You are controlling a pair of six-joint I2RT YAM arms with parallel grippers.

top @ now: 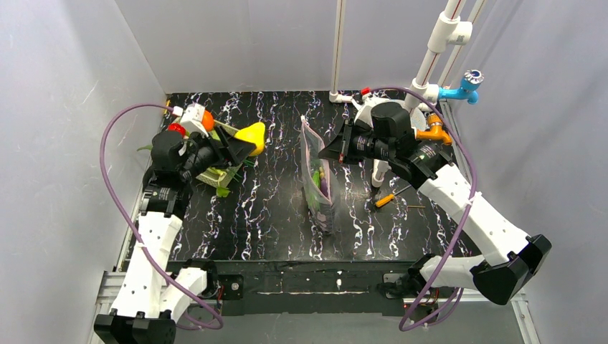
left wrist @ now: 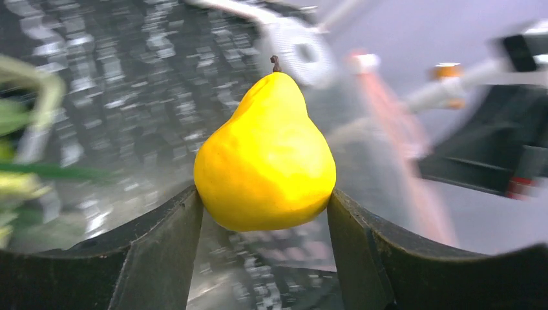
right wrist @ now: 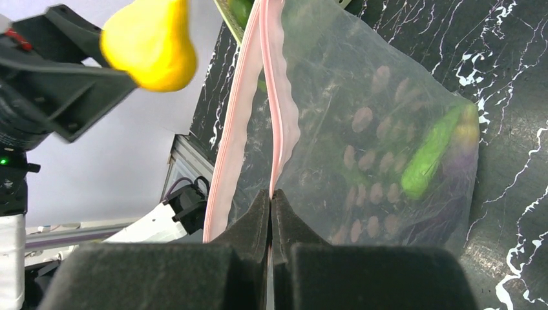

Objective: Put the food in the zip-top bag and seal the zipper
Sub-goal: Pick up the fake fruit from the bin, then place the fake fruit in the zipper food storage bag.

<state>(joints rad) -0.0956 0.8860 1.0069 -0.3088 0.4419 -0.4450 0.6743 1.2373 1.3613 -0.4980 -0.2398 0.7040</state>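
My left gripper (top: 246,141) is shut on a yellow pear (top: 252,133), held in the air left of the bag; the pear fills the left wrist view (left wrist: 265,155) between the fingers (left wrist: 161,245). The clear dotted zip-top bag (top: 320,183) stands on edge mid-table. My right gripper (top: 328,152) is shut on one lip of its pink zipper (right wrist: 279,110); the other lip (right wrist: 234,135) hangs apart, so the mouth is open. A green cucumber (right wrist: 430,155) and a purple eggplant (right wrist: 466,152) lie inside the bag. The pear also shows in the right wrist view (right wrist: 152,42).
A pale green basket (top: 217,175) sits under my left arm, with red (top: 176,129) and orange (top: 208,119) food near it. An orange-handled screwdriver (top: 386,200) lies right of the bag. White pipes (top: 437,50) with a blue fitting (top: 466,89) stand at the back right.
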